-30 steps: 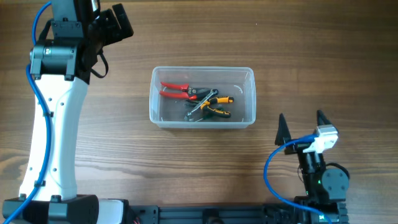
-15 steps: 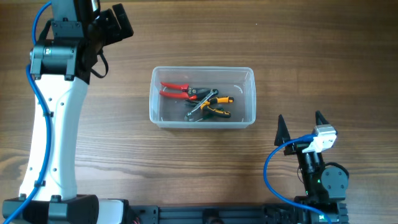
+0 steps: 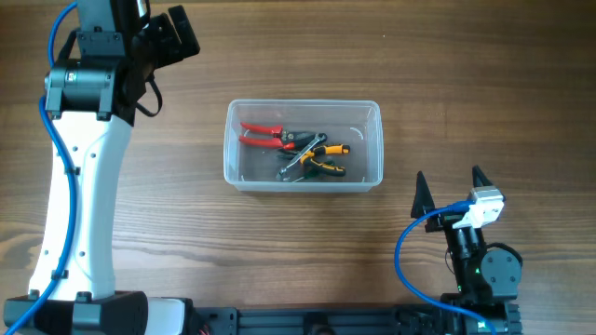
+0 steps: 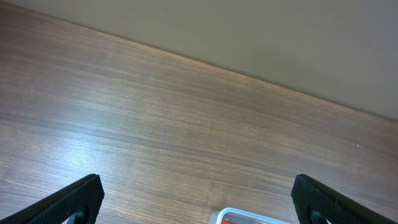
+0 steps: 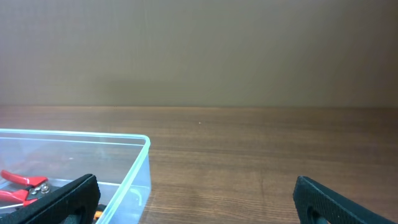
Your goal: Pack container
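container (image 3: 304,103) mid tabletop: tools (image 3: 300,149) inside, seems packed | left gripper (image 4: 198,199) + right gripper (image 3: 450,186): spread wide, empty | nothing left outside

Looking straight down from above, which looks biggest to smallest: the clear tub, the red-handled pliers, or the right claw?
1. Clear tub: by far the largest.
2. Right claw: spread open, it looks wider than the pliers, though it may sit nearer the camera.
3. Red-handled pliers: smallest.

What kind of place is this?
Likely a robotics lab bench: a left arm and right arm mounted at a wooden table, a plain wall behind, a clear container of hand tools.
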Tool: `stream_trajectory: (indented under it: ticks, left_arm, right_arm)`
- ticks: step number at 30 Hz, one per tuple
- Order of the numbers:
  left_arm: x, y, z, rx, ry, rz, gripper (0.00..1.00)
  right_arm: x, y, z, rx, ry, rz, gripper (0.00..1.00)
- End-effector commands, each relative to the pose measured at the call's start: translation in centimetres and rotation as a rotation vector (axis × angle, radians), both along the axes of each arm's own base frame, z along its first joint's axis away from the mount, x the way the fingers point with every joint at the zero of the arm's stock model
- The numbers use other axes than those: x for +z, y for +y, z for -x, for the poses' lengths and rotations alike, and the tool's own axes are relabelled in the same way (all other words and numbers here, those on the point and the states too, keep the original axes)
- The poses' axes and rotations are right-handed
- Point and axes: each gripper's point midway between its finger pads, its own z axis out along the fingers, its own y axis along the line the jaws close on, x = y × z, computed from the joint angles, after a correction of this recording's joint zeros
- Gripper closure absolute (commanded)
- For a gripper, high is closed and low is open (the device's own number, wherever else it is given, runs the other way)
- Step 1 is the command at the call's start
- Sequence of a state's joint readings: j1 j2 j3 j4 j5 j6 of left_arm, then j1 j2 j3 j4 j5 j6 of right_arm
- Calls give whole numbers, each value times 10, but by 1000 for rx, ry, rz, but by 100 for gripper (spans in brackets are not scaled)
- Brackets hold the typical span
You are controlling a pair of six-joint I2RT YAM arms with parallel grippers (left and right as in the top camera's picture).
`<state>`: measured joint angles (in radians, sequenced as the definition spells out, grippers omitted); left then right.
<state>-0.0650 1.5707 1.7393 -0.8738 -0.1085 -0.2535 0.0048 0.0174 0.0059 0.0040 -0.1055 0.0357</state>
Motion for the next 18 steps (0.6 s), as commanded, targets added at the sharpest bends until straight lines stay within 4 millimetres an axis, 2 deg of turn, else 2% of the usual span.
stream_trajectory:
  ticks: [1,6,9,12,14,18]
  left_arm:
    - [9,6,1,33,-27,-2,0]
    - [27,29,-7,134,-107,-85,0]
    - [46,40,-16,195,-198,-113,0]
    - [84,53,-23,265,-350,-122,0]
    - [118,63,-16,305,-467,-113,0]
    - [155,77,15,342,-556,-104,0]
  right_arm:
    - [4,1,1,10,-19,9,0]
    - [4,1,1,10,-19,9,0]
    - [4,1,1,10,-19,9,0]
    - [4,1,1,10,-19,9,0]
    - [4,1,1,10,-19,9,0]
    - [4,1,1,10,-19,9,0]
